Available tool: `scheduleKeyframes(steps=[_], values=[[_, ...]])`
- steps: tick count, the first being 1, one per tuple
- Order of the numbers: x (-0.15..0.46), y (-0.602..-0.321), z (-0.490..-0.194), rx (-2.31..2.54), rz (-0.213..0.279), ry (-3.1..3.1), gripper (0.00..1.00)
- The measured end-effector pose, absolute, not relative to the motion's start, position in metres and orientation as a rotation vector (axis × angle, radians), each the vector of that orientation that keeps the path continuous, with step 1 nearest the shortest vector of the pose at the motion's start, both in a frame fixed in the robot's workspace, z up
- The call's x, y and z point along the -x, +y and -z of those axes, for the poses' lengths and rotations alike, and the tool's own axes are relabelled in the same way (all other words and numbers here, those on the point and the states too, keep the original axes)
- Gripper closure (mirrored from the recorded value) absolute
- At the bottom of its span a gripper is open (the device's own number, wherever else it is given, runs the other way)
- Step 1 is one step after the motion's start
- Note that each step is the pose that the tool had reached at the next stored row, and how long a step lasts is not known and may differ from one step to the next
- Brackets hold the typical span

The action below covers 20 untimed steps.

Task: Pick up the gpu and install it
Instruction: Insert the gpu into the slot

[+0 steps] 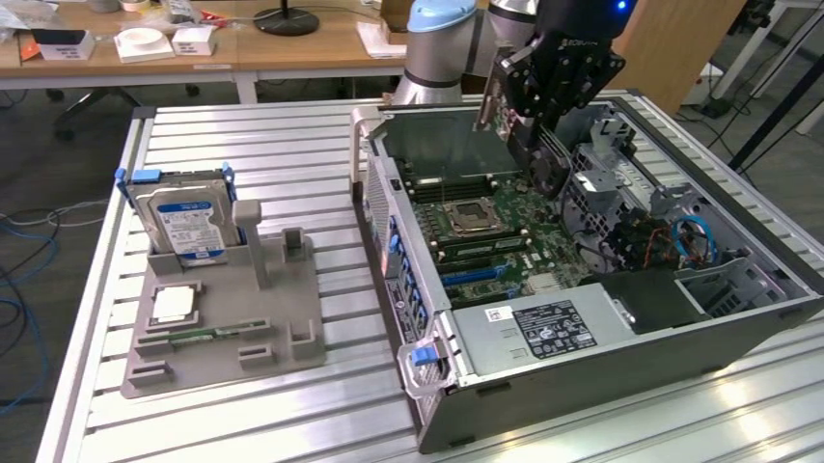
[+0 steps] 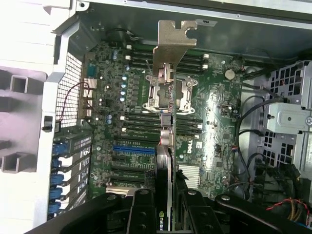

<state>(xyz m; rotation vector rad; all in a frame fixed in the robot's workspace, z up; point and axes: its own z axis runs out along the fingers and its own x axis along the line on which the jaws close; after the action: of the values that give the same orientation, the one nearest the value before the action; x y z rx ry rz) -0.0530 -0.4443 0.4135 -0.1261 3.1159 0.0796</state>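
My gripper (image 1: 551, 111) hangs over the open computer case (image 1: 386, 207) and is shut on the gpu (image 1: 538, 154), a thin dark card held on edge. In the wrist view the gpu (image 2: 166, 146) runs edge-on from between my black fingers (image 2: 142, 209), and its grey metal bracket (image 2: 171, 46) is at the far end. The card floats above the green motherboard (image 2: 219, 112), over the CPU socket (image 2: 185, 92) and apart from it. A blue expansion slot (image 2: 134, 148) lies beside the card's line, lower down on the board.
At the exterior view's left, a grey holder (image 1: 277, 318) carries a silver hard drive (image 1: 191, 224) and a small green memory stick (image 1: 206, 334). Inside the case are the power supply (image 1: 554, 328), a metal drive cage (image 1: 616, 183) and loose cables (image 1: 689, 241).
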Motion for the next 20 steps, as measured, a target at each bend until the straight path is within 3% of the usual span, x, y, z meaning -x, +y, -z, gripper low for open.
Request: scheduleKeyframes(steps=[20], values=[[0.0530, -0.4443, -0.4135, 0.251, -0.081, 3.110, 0.74]])
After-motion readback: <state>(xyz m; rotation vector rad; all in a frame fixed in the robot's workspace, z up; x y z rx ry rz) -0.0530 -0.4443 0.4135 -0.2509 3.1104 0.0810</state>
